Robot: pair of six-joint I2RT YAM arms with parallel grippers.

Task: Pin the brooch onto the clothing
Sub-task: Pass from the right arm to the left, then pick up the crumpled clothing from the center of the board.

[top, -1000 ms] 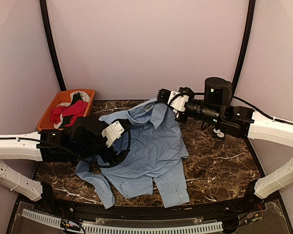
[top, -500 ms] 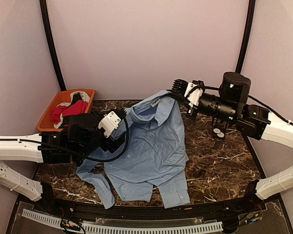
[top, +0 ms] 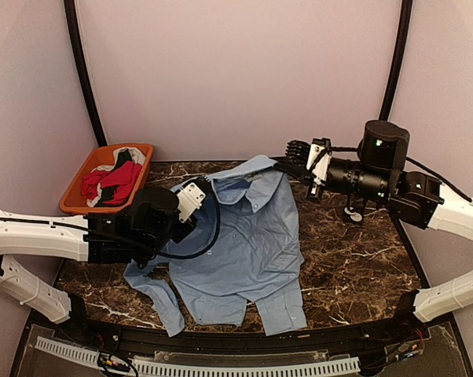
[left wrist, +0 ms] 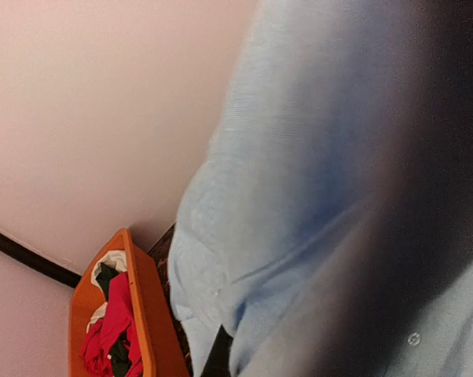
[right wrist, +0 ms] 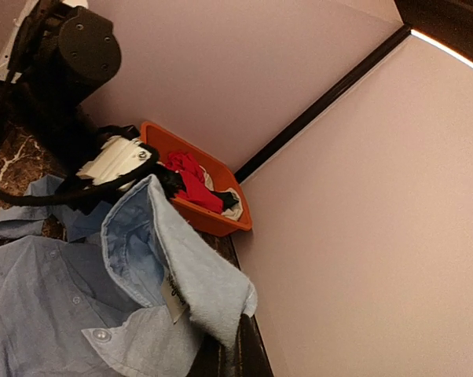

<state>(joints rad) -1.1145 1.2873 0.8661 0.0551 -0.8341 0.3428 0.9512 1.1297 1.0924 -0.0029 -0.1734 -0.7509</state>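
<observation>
The clothing (top: 248,239), a light blue button-up shirt, lies spread on the marble table (top: 354,271). My right gripper (top: 290,166) is shut on the collar tip and holds it raised toward the back right. In the right wrist view the collar (right wrist: 181,267) hangs from my gripper (right wrist: 241,339) at the bottom edge. My left gripper (top: 197,192) is shut on the shirt's left shoulder. The fabric (left wrist: 291,157) covers the right part of the left wrist view and hides its fingers. A small pale round piece (top: 351,213) lies under the right arm; I cannot tell whether it is the brooch.
An orange basket (top: 78,182) with red, black and white garments stands at the back left corner, also visible as the basket (right wrist: 221,224) in the right wrist view. Walls close in the table at the back and sides.
My right gripper has pulled the collar up and to the right. My left gripper has moved toward the back, onto the shirt's shoulder and has shut.
</observation>
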